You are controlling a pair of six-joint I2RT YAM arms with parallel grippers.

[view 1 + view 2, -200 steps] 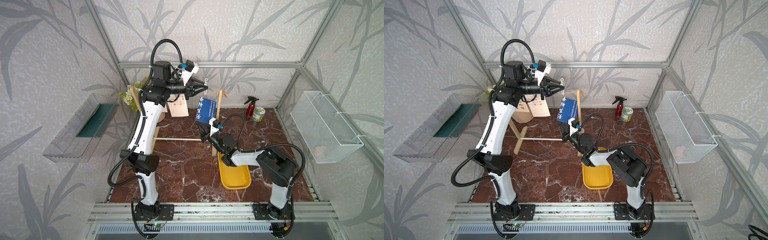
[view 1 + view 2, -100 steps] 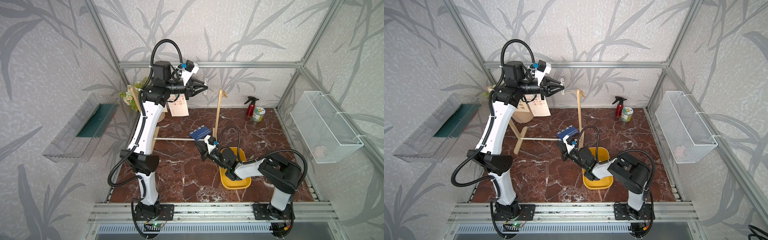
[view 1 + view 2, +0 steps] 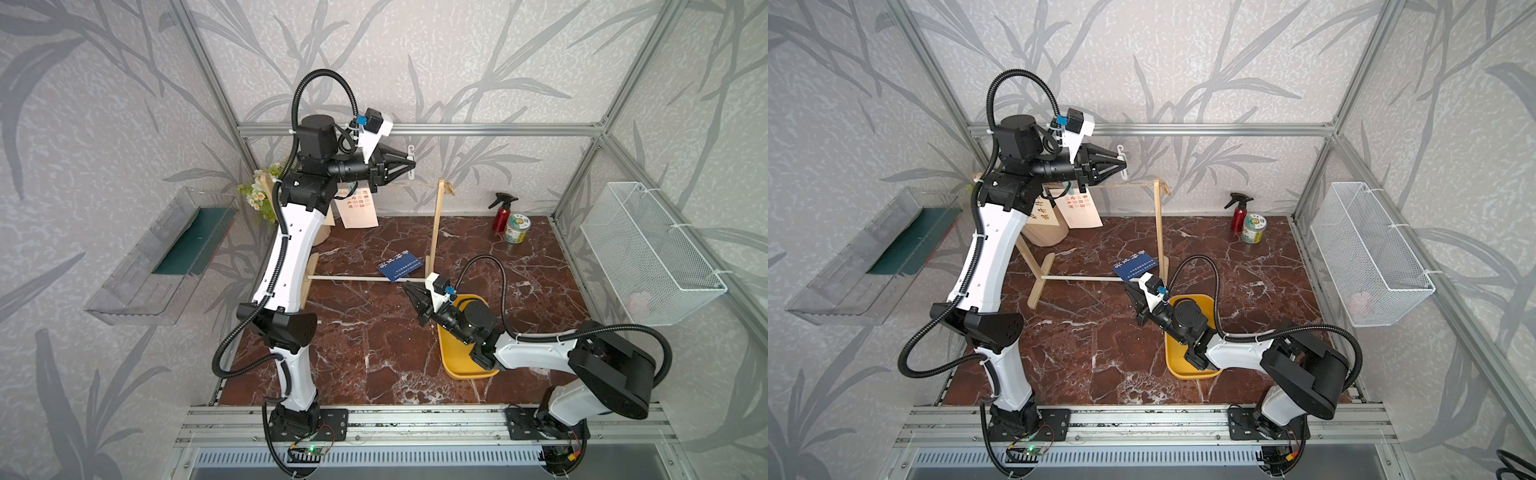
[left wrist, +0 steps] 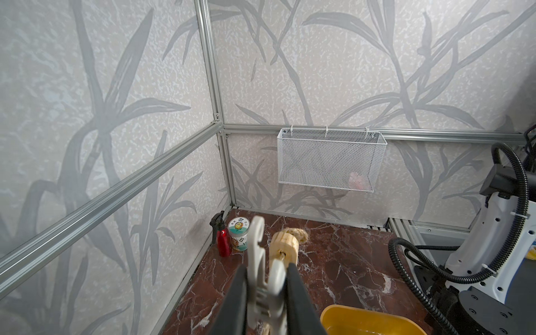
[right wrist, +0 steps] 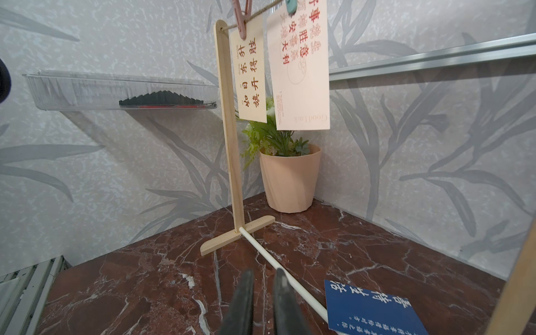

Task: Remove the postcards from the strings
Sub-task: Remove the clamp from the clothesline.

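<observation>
The dark red-brown marble surface (image 3: pixel 365 332) carries a light wooden rack with two posts (image 3: pixel 435 224) and a white dowel crossbar (image 3: pixel 353 279) low between them. The left pincer (image 3: pixel 409 164) is raised at the height of the post tops. In the left wrist view its black fingers (image 4: pixel 297 293) are clamped on a pale grey plastic clothespeg (image 4: pixel 258 261); whether this peg touches the string cannot be told. The right pincer (image 3: pixel 410 287) is well above the surface, closed and empty. The dark blue rectangular postcard with white characters (image 3: pixel 401 268) lies face up on the surface near the right post, one corner resting on the crossbar, apart from the right pincer. The pale pink-white postcard with red-brown characters (image 5: pixel 300 66) and the cream postcard with black characters (image 5: pixel 251 75) hang from the thin tan jute string (image 3: pixel 424 185), under a teal clothespeg (image 5: pixel 291 3) and a pink clothespeg (image 5: pixel 242 20).
</observation>
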